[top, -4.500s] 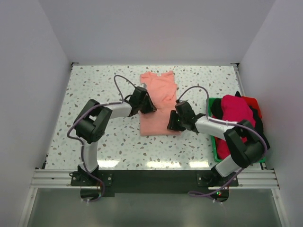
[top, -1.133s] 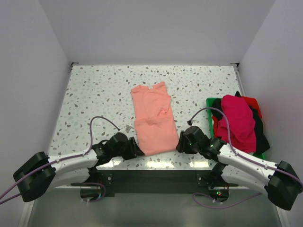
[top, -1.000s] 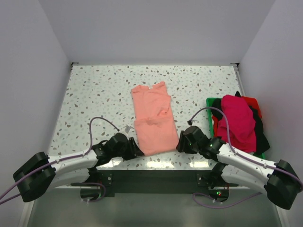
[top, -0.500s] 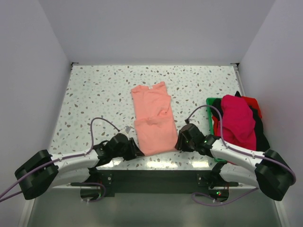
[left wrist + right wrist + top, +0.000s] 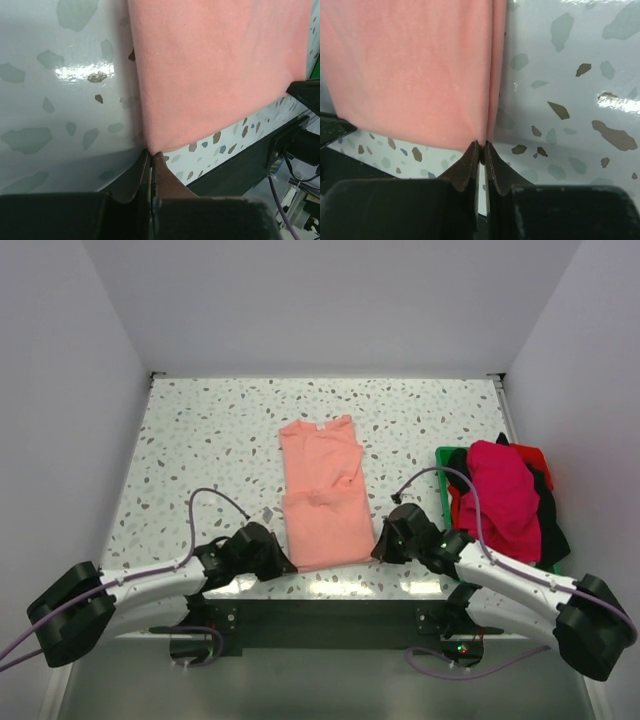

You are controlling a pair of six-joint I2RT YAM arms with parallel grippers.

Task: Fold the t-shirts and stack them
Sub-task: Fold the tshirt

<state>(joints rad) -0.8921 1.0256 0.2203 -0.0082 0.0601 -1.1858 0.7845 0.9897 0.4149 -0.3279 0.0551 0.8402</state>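
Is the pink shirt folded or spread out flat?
Partly folded: the pink shirt lies as a long narrow strip, no sleeves sticking out.

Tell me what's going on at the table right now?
Both arms are reaching low along the near edge of the table. The left gripper is shut on the near left corner of the salmon-pink t-shirt, and the right gripper is shut on its near right corner. The shirt lies flat as a narrow strip running away from the arms. The other t-shirts sit heaped in the green tray on the right.
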